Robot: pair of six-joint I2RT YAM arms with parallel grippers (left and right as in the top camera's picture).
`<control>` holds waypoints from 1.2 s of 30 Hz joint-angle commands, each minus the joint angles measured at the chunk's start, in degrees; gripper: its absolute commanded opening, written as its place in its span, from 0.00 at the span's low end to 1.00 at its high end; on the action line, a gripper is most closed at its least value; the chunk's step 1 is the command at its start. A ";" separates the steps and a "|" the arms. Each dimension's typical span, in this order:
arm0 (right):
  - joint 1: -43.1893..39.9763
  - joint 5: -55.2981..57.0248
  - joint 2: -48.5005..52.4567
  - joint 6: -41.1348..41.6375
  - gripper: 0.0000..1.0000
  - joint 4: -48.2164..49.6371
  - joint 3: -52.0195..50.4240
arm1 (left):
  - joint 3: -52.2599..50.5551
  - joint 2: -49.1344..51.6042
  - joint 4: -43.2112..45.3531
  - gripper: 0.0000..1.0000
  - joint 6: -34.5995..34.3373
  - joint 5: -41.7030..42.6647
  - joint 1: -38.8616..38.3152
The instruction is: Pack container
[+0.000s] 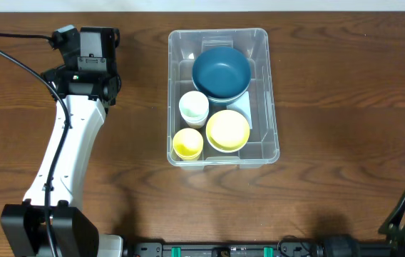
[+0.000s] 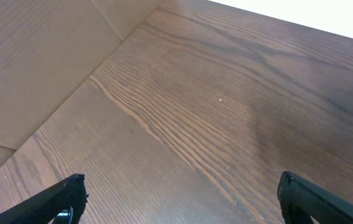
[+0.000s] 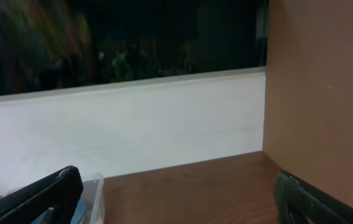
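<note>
Two bowls [image 1: 220,71], two cups [image 1: 193,107], one container [image 1: 188,43]

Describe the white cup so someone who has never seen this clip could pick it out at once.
Find the clear plastic container in the middle of the wooden table. Along its left side, the white cup sits between the big dark blue bowl and the small yellow cup. It is the only white dish in there; its neighbours are blue or yellow.

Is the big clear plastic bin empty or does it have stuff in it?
Not empty. The clear rectangular plastic bin holds a dark blue bowl, a pale yellow bowl, a white cup and a small yellow cup.
</note>
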 commanded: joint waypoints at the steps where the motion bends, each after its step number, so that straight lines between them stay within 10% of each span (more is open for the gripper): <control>1: -0.20 -1.46 -5.60 1.16 0.99 0.11 -4.13 | 0.15 -0.85 -0.15 0.98 0.35 -1.33 0.17; 36: -0.24 -12.15 -7.98 10.10 0.99 31.52 -48.76 | 0.15 -0.85 -0.13 0.98 0.35 -1.33 0.17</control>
